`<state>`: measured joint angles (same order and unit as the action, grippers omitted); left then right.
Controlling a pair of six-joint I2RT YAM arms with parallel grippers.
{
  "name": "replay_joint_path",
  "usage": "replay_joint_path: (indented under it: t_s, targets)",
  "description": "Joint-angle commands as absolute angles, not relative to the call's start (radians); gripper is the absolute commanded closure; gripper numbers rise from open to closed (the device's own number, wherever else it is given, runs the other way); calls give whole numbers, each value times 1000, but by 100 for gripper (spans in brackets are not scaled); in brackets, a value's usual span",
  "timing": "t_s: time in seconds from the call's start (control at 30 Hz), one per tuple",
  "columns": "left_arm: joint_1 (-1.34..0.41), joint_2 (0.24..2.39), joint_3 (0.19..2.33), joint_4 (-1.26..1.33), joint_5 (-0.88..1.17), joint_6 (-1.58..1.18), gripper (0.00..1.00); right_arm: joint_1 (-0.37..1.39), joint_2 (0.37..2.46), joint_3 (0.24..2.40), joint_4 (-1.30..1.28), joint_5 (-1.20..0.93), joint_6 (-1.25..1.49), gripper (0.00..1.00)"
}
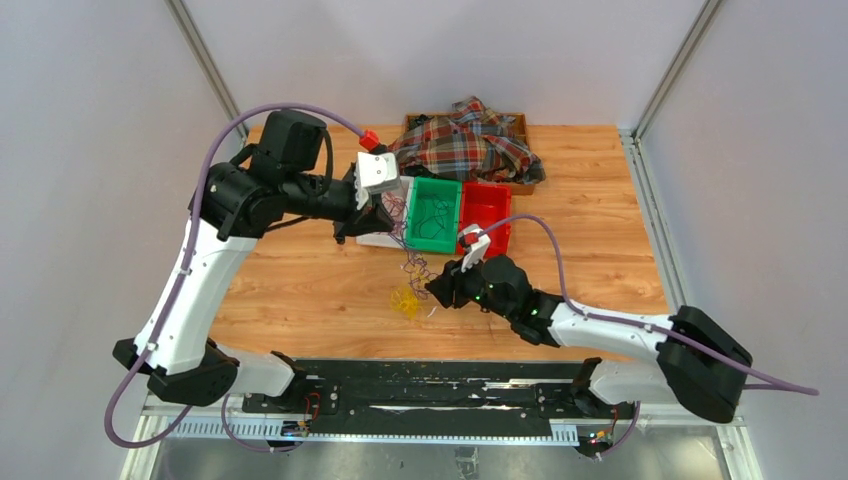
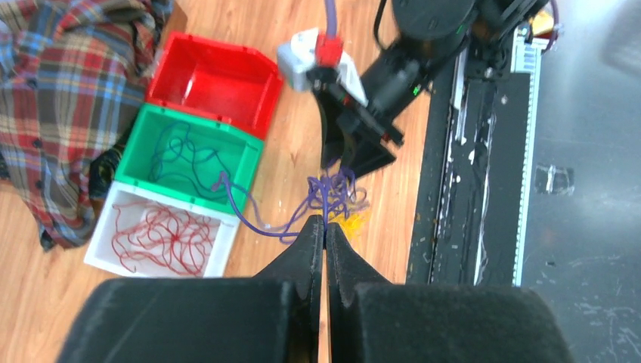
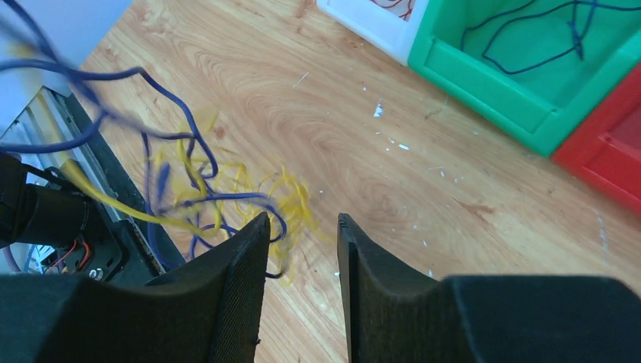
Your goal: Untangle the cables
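My left gripper (image 2: 325,225) is shut on a thin purple-blue cable (image 2: 257,219) and holds it above the table; it also shows in the top view (image 1: 388,226). The cable hangs down to a purple tangle (image 1: 414,266) lying against a yellow cable bundle (image 1: 405,300). My right gripper (image 3: 302,221) is open and empty, low over the table, with the yellow bundle (image 3: 291,198) and blue loops (image 3: 178,113) just left of its left finger; in the top view it (image 1: 438,290) sits right of the bundle. Red cables (image 2: 162,236) lie in the white bin; a dark cable (image 2: 185,155) lies in the green bin.
Three bins stand in a row: white (image 1: 375,240), green (image 1: 450,188) and red (image 1: 500,195). A plaid cloth (image 1: 470,140) lies heaped over a wooden tray behind them. The black rail (image 1: 440,385) runs along the near table edge.
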<state>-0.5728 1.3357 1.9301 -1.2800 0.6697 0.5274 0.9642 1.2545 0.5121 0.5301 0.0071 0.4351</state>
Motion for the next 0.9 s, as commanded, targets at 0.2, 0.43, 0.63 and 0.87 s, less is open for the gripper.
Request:
replay_joint_path:
  t_s: [0.2, 0.43, 0.63, 0.87]
  targets:
    - [-578, 1296, 1771, -1285, 554, 622, 100, 979, 949, 553, 333, 58, 345, 31]
    - [-580, 1301, 1780, -1285, 561, 613, 100, 979, 996, 667, 368, -67, 295, 27]
    - [-583, 1301, 1778, -1285, 550, 592, 100, 984, 1093, 768, 465, -164, 303, 31]
    - [-583, 1301, 1768, -1283, 538, 570, 99, 998, 1188, 843, 500, -196, 304, 37]
